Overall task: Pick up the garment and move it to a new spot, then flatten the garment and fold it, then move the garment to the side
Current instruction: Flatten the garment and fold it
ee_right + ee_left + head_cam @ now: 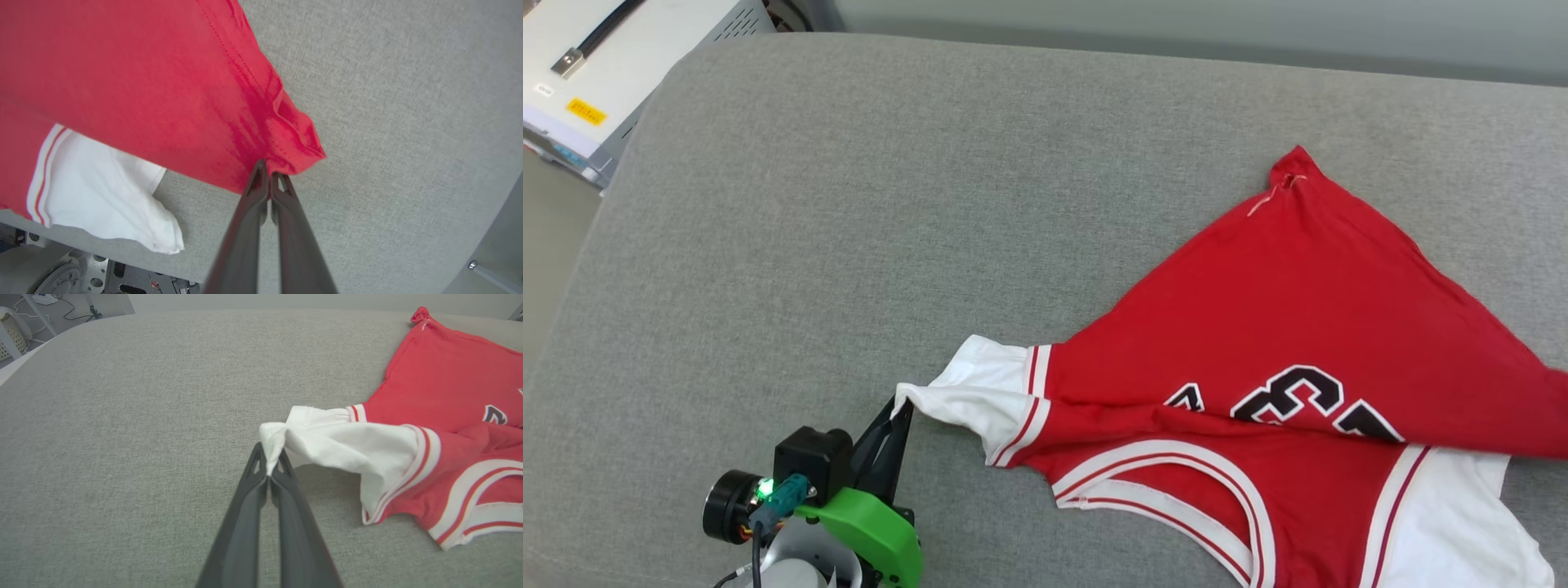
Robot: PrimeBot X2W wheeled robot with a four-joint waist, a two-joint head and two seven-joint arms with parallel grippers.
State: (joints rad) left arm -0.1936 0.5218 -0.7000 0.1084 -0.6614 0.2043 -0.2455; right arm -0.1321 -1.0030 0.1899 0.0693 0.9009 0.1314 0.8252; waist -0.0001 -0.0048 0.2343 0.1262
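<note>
The garment (1282,302) is a red jersey with white sleeves and striped trim, lying partly folded over itself on the grey cushion at the right; part of its black print shows. My left gripper (900,412) is shut on the tip of the white left sleeve (339,445), pulled out to the left and lifted a little. In the left wrist view the pinch (269,467) holds a bunched white corner. My right gripper (269,173) is shut on a red hem corner (294,139) of the garment, held above the cushion. The other white sleeve (106,196) lies below the red cloth.
The grey upholstered surface (849,204) stretches wide to the left and back. A white cabinet (596,65) stands beyond its far left corner. The cushion's near edge and robot base parts (81,273) show under the right sleeve.
</note>
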